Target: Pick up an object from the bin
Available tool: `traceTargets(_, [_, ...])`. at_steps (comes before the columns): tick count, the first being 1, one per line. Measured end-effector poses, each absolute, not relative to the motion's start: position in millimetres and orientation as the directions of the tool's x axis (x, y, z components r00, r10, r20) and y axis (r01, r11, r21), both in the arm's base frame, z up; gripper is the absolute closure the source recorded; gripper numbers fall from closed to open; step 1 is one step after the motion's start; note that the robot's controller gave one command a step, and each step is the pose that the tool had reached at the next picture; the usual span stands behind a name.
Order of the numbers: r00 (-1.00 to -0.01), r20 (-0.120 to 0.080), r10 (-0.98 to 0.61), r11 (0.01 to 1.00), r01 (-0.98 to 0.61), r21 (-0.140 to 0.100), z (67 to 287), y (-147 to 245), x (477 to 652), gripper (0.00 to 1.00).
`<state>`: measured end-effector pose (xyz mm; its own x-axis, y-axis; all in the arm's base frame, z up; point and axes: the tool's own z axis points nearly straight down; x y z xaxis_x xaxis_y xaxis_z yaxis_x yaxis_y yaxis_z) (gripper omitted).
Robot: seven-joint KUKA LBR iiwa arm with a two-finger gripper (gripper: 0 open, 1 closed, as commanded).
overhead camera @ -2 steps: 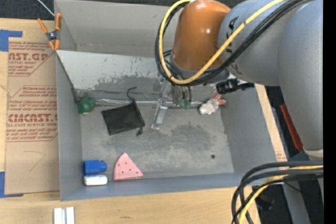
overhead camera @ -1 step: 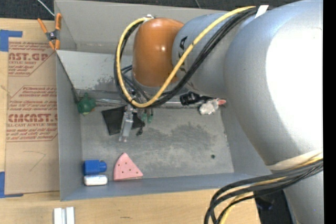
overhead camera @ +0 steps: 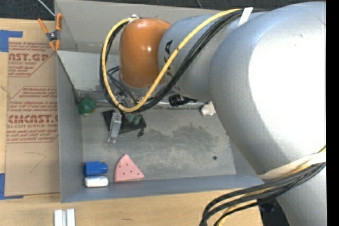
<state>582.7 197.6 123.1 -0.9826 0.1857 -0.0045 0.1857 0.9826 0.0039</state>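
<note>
Item nearest the claw (overhead camera: 113,132): a small dark green thing of irregular shape (overhead camera: 135,120), lying on the floor of the grey metal bin (overhead camera: 180,148), just beside the claw on its right in the camera view. By its nearness it is the likeliest thing to be picked, though nothing shows in the claw's grasp. The claw points down, close to the bin floor, probably to meet a low thing from above. Whether the claw is apart or together cannot be told. On the claw's far left, against the bin wall, lies a green rounded thing (overhead camera: 86,107), well apart from the claw. Below the claw in the view, near the bin's front wall, are a pink flat wedge with small dots (overhead camera: 128,170), a blue rectangular block (overhead camera: 95,168) and, touching that block, a white oblong block (overhead camera: 96,182). Well to the claw's right, beside the arm, lies a small white piece (overhead camera: 208,109). Above the claw sit the arm's orange rounded cover (overhead camera: 139,53) and its yellow and black cables (overhead camera: 183,45), looped slack, presumably so the wrist can turn. No thing in the bin bears readable writing. Black lettering on the arm's casing is partly hidden by the cables.
</note>
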Motion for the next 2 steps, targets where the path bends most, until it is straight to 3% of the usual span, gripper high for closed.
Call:
traceTargets(1, [-0.978, -0.003, 0.208, 0.978, 0.208, 0.001, 96, 154, 587.3, 0.00])
traceTargets(2, [-0.974, -0.007, 0.225, 0.974, 0.225, 0.004, 119, 126, 584.3, 0.00])
